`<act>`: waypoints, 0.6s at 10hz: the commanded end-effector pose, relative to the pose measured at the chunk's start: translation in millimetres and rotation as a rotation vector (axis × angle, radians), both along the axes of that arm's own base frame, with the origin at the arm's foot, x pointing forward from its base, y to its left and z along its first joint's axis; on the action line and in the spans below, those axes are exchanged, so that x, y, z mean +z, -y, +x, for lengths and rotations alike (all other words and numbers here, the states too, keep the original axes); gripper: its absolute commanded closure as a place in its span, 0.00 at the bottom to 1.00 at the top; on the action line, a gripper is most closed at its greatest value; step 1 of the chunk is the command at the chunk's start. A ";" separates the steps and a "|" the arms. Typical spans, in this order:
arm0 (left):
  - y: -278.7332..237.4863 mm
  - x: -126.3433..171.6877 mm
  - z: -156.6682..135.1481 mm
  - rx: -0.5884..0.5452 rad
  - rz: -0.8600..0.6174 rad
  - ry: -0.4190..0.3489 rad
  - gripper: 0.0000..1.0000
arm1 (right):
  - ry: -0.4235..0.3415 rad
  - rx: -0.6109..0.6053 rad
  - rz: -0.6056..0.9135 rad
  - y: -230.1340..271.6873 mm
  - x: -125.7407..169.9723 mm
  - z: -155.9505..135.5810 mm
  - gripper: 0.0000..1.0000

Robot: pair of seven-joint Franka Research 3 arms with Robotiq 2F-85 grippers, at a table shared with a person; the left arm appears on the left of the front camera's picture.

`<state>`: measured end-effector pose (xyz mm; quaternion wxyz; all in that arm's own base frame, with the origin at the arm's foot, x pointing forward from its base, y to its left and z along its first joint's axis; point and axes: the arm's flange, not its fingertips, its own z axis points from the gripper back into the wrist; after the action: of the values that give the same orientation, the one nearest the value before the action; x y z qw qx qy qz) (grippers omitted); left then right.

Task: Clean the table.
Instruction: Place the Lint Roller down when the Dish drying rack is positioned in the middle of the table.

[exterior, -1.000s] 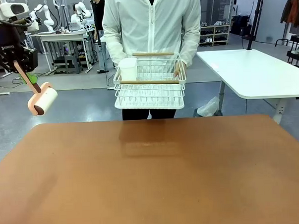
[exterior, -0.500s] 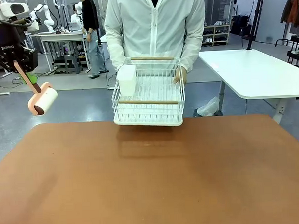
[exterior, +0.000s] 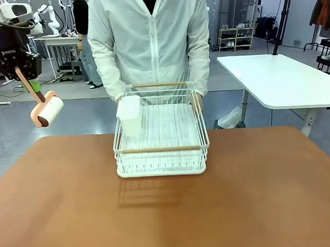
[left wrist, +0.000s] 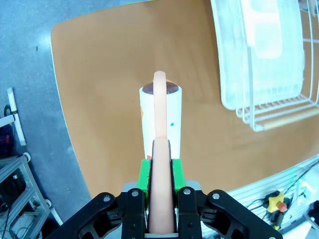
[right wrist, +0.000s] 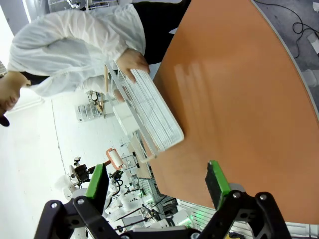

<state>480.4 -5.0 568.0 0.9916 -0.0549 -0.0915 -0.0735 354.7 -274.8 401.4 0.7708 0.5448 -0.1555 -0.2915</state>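
Lower and closer than a second before, the white wire dish rack with wooden bars (exterior: 160, 132) was now coming down over the far middle of the big reddish-brown table (exterior: 169, 211). The person in the white jacket (exterior: 150, 42) was leaning in and holding it at both sides. I could see its shadow on the top just under it, so I judged it was not quite resting yet. A small white plastic cup (exterior: 129, 115) hung on the rack's left side.

My left gripper (left wrist: 160, 186) had not moved. Its green pads (left wrist: 145, 174) were squeezed tight on the pink handle of the white lint roller (left wrist: 159, 112), held up high off the table's left side. I think I kept it there to stay out of the person's way.

My right gripper (right wrist: 157, 186) had its fingers spread wide with nothing between them, hanging above the table.

No rolling had begun. I judged the roller must wait until the hands pulled back.
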 end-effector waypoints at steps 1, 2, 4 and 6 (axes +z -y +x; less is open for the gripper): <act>-0.7 4.6 1.6 0.005 0.002 0.007 0.79 | -0.005 -0.006 0.018 -1.7 5.4 -1.3 0.00; -0.7 4.6 1.6 0.005 0.002 0.007 0.79 | -0.005 -0.006 0.018 -1.7 5.4 -1.3 0.00; -0.7 4.6 1.6 0.005 0.002 0.007 0.79 | -0.005 -0.006 0.018 -1.7 5.4 -1.3 0.00; -0.7 4.6 1.6 0.005 0.002 0.007 0.79 | -0.005 -0.006 0.018 -1.7 5.4 -1.3 0.00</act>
<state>480.4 -5.0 568.0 0.9916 -0.0549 -0.0915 -0.0735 354.7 -274.8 401.3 0.7708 0.5448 -0.1555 -0.2915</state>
